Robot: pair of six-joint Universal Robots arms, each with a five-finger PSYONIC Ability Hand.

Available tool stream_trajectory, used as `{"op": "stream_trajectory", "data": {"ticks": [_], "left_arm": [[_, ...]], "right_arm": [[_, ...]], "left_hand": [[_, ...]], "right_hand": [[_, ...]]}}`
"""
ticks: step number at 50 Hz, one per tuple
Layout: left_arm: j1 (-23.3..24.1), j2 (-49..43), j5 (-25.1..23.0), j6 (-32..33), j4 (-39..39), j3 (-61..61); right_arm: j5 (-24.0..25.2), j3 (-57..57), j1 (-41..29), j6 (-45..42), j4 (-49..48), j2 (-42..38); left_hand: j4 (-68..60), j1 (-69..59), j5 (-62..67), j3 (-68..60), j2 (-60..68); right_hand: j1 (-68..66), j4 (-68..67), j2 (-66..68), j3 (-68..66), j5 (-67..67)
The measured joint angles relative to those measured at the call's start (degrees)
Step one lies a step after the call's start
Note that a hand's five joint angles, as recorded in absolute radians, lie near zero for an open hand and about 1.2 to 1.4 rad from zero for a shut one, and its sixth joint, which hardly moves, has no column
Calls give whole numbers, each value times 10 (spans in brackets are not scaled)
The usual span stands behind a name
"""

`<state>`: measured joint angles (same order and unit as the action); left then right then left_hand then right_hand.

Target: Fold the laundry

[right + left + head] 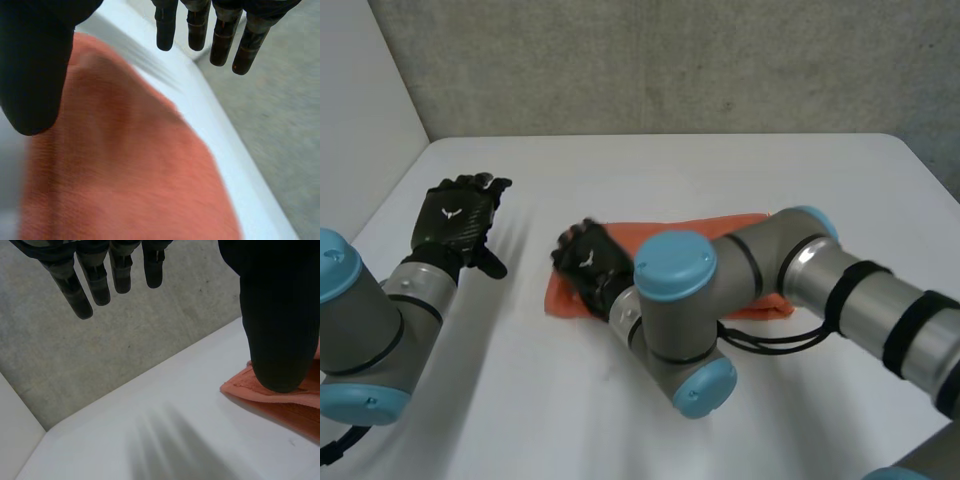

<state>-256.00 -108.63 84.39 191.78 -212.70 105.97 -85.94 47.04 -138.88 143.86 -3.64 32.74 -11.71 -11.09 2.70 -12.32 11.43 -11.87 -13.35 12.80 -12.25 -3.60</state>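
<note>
A folded orange cloth [720,226] lies flat in the middle of the white table [670,160]. My right hand [588,262] is over the cloth's left end, and its arm crosses the cloth. In the right wrist view its fingers [220,40] are straight and the thumb [35,65] stands apart, with the cloth [125,170] below the palm and nothing pinched. My left hand [455,222] hovers over the bare table left of the cloth. Its fingers [82,295] are straight and hold nothing. A corner of the cloth [295,405] lies beyond its thumb.
A grey wall [670,60] runs behind the table's far edge. A white panel [360,100] stands at the far left. Bare tabletop lies around the cloth on every side.
</note>
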Motion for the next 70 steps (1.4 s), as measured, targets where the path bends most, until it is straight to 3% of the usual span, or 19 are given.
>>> {"op": "stream_trajectory", "data": {"ticks": [9,16,25,33,35,36,39,47,53,59,61,70], "left_arm": [[12,2,-4,1,0,-2],[49,-4,-7,3,2,-29],[120,-67,-37,7,14,-88],[154,-146,-45,10,44,-165],[154,-162,-43,9,56,-185],[154,-162,-43,9,56,-185],[150,-179,-33,9,70,-205],[134,-176,6,8,81,-202],[120,-141,29,8,98,-176],[103,-90,40,8,121,-133],[90,-61,44,7,126,-107],[63,-24,53,4,127,-72]], "right_arm": [[-52,132,79,126,5,154],[-36,264,162,194,7,232],[1,369,248,204,-2,249],[11,408,282,199,-52,237],[9,413,285,196,-72,230],[9,413,285,196,-72,230],[7,414,291,190,-92,218],[-1,390,298,134,-101,216],[-11,322,281,50,-90,221],[-11,212,180,-20,-62,201],[-4,155,113,-44,-52,164],[47,102,-4,-88,-48,72]], "left_hand": [[0,0,0,0,0],[0,-2,0,0,1],[0,-2,0,0,1],[0,-2,0,0,1],[0,-2,0,0,1],[0,-2,0,0,1],[0,-2,0,0,1],[0,-1,0,0,0],[0,0,0,0,0],[0,0,0,0,0],[0,0,0,0,0],[0,0,0,0,0]], "right_hand": [[0,0,0,0,0],[0,0,0,0,0],[-4,-11,15,-24,-17],[-170,-201,210,-215,-186],[-277,-322,331,-334,-303],[-277,-322,331,-334,-303],[-429,-526,534,-535,-503],[-430,-548,546,-553,-517],[-430,-549,547,-553,-517],[-430,-549,546,-553,-527],[-430,-549,546,-553,-527],[-430,-549,546,-553,-527]]}}
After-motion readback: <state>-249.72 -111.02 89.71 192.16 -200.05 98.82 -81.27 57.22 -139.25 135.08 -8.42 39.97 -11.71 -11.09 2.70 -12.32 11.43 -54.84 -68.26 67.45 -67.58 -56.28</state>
